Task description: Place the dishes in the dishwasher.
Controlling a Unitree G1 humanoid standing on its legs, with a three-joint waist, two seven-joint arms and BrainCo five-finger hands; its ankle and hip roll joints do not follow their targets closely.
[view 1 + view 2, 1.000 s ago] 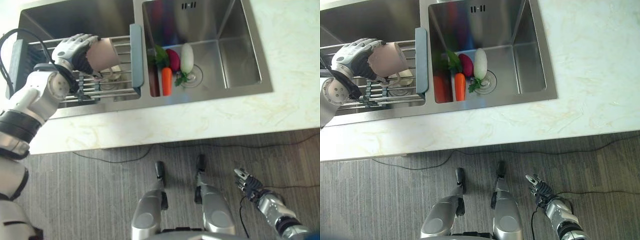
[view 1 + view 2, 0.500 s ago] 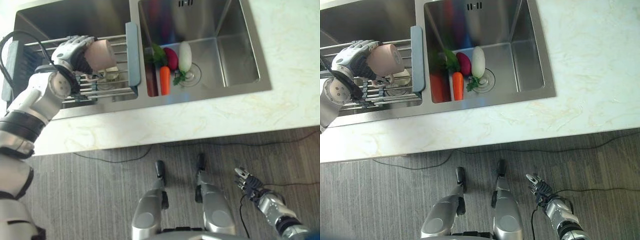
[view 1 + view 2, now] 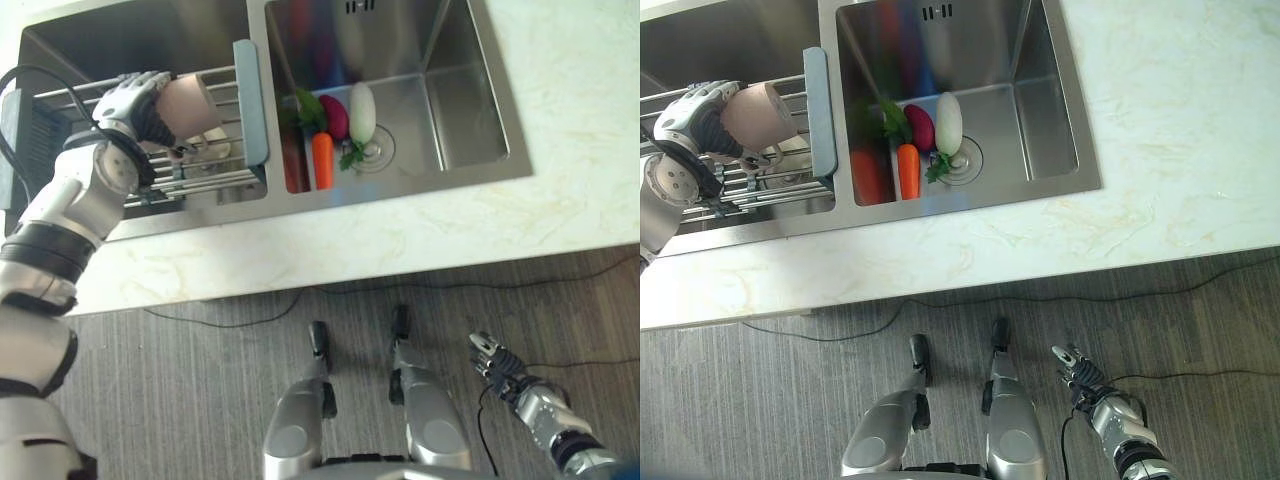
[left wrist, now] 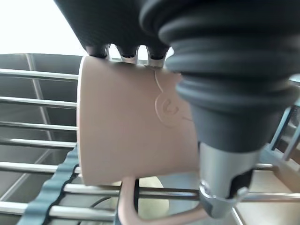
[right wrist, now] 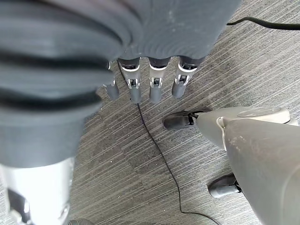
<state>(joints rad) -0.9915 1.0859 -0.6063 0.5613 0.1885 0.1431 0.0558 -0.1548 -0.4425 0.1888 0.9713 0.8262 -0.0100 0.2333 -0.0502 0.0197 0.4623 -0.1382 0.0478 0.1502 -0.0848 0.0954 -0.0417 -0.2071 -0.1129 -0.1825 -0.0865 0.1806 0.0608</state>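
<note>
My left hand [image 3: 135, 103] is open around a pink mug [image 3: 188, 108], which lies on its side on the wire dish rack [image 3: 205, 180] that spans the left sink basin. In the left wrist view the mug [image 4: 136, 136] rests with its handle toward the rack bars, fingers over its top and the thumb against its side. A pale dish [image 3: 213, 150] lies on the rack under the mug. My right hand [image 3: 495, 362] hangs low over the floor at the lower right, fingers [image 5: 154, 86] straight and empty.
The right sink basin [image 3: 450, 110] holds a carrot [image 3: 322, 160], a white radish [image 3: 362, 112], a dark red vegetable [image 3: 333, 117] and green leaves. A pale marble counter [image 3: 400, 230] runs in front of both basins. Dark striped floor [image 3: 200, 390] lies below.
The whole scene has shifted slightly left in both eye views, so the camera moved. The left hand is still open around the mug on the rack; the right hand has not moved.
</note>
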